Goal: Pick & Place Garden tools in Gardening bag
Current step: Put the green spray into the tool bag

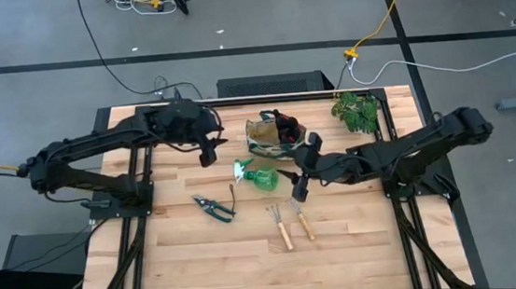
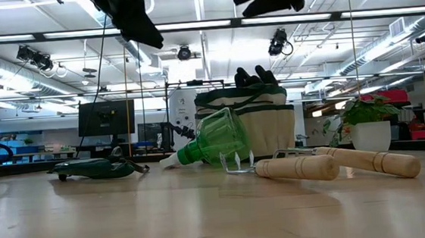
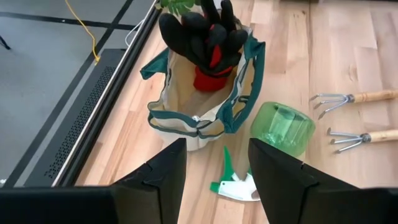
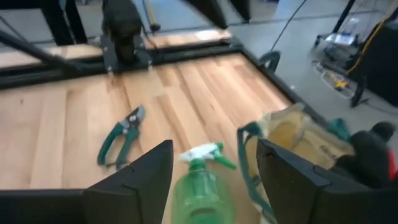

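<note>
Gloves (image 3: 208, 37) already poking out of the bag (image 1: 264, 136) at the table's far middle; spray bottle (image 1: 259, 175) lying just in front, shears (image 1: 214, 207) to its left, two rakes (image 1: 289, 223) nearer the front edge. Left gripper (image 1: 209, 154) raised beside the bag, fingers spread, nothing held. Right gripper (image 1: 298, 190) raised between bottle and rakes, fingers likewise spread and empty.

Garden tools spread mid-table before the beige canvas gardening bag (image 1: 271, 136).
Red-and-black gloves (image 1: 286, 127) sit in it; green spray bottle (image 1: 259, 175) just before, dark-handled pruning shears (image 1: 214, 207) leftward, two wooden-handled mini rakes (image 1: 290, 223) toward the front edge.
</note>
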Available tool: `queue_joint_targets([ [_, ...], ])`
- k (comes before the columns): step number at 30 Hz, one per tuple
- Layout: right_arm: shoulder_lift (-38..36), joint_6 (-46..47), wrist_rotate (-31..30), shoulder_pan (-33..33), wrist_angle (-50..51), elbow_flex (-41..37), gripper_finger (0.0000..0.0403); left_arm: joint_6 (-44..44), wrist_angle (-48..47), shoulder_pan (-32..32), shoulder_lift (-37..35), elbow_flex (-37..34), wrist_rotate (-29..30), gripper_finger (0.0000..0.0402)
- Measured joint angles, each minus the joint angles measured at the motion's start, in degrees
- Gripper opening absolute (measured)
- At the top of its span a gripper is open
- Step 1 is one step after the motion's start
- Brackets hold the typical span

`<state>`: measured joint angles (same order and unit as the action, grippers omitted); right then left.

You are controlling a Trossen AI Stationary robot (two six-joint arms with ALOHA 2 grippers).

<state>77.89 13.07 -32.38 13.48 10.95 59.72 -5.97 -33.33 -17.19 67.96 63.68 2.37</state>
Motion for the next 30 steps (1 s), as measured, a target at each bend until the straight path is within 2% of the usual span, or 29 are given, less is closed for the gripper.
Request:
queue_joint_targets([
  [4, 2.10, 1.05, 3.49, -0.96, -0.27, 0.00, 0.0233, 0.84, -0.07, 0.02, 0.03, 0.00, -0.02, 0.0179],
  [13, 3.17, 1.26, 5.42, -2.56, 0.53, 0.00, 0.0233, 1.90, 0.11, 0.07, 0.05, 0.00, -0.19, 0.0179],
  [18, 3.17, 1.11, 5.44, -2.54, 0.71, -0.02, 0.0233, 0.89, 0.08, 0.63, 0.60, 0.00, -6.28, 0.0179],
  [21, 3.17, 1.08, 5.42, -2.54, 0.71, 0.00, 0.0233, -1.29, 0.07, 2.59, 1.63, 0.00, -8.14, 0.0179],
  [30, 3.17, 1.01, 4.98, -2.54, 0.71, 0.00, 0.0233, -3.75, 0.06, 9.56, 8.07, 0.00, -8.24, 0.0179],
])
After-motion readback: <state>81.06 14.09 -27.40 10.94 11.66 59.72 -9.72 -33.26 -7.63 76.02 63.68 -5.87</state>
